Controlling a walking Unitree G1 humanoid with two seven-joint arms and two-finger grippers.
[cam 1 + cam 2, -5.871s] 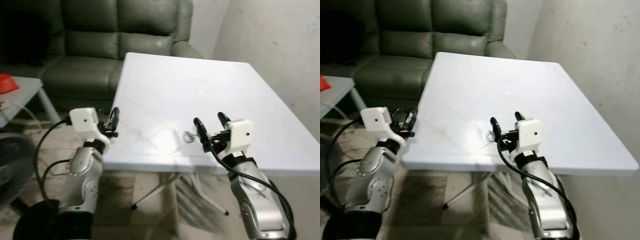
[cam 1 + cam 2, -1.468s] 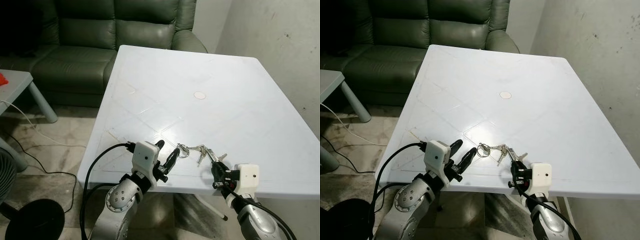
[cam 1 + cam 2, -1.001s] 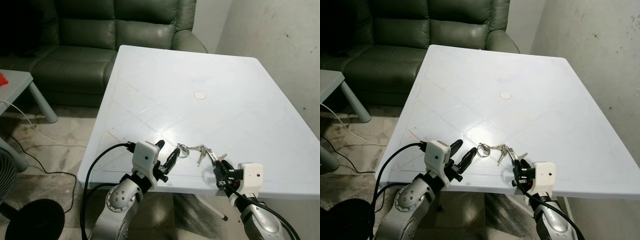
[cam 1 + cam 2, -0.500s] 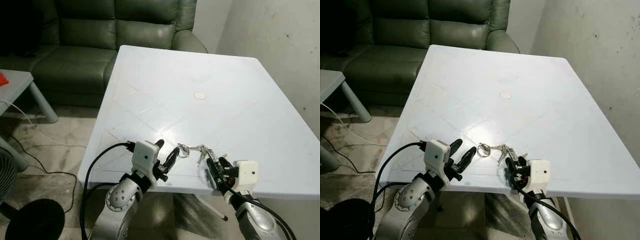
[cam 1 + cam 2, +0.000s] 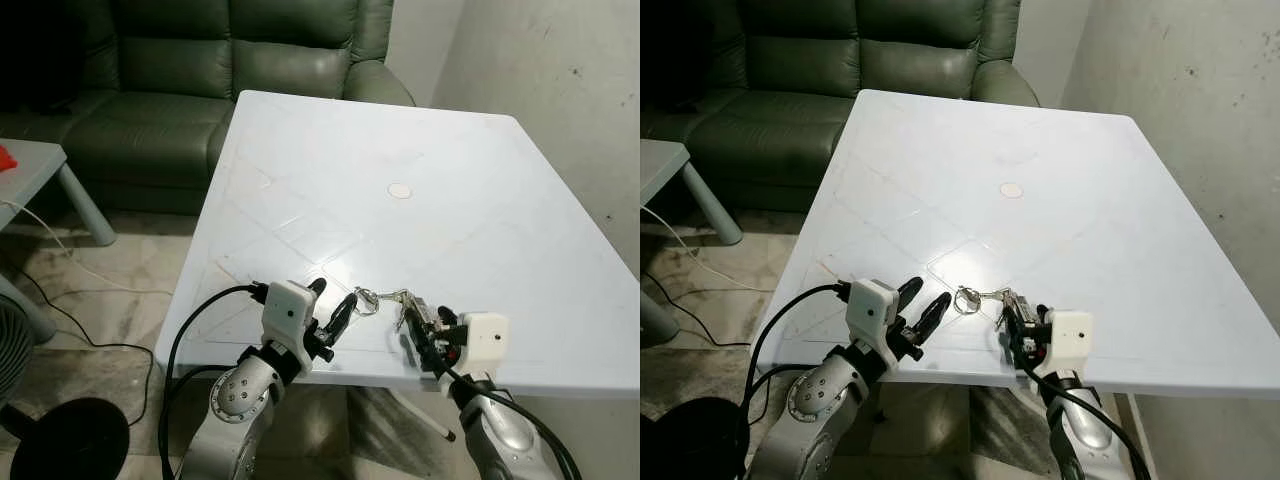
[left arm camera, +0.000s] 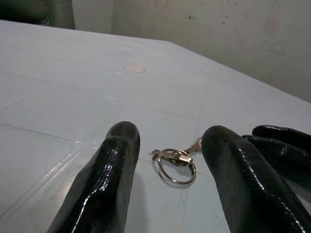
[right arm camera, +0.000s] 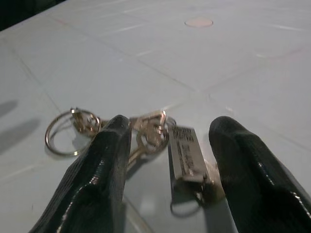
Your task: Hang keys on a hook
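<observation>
1. Key bunch (image 7: 160, 141) lies flat on the white bench (image 5: 420, 140), near its front edge.
2. Right pincer (image 7: 167, 160) released, fingers straddling the keys and tag.
3. Left pincer (image 6: 170, 160) released, facing the key ring (image 6: 176, 165).
4. Advice: lower until fingertips touch the bench, then clench squarely across the bunch.

We see the keys (image 5: 985, 297) lying near the front edge of the white table (image 5: 1060, 160); our left gripper (image 5: 921, 304), fingers apart, sits just beside the ring; our right gripper (image 5: 1021, 325) rests at the bunch's other end; a green sofa (image 5: 790, 70) stands behind.
</observation>
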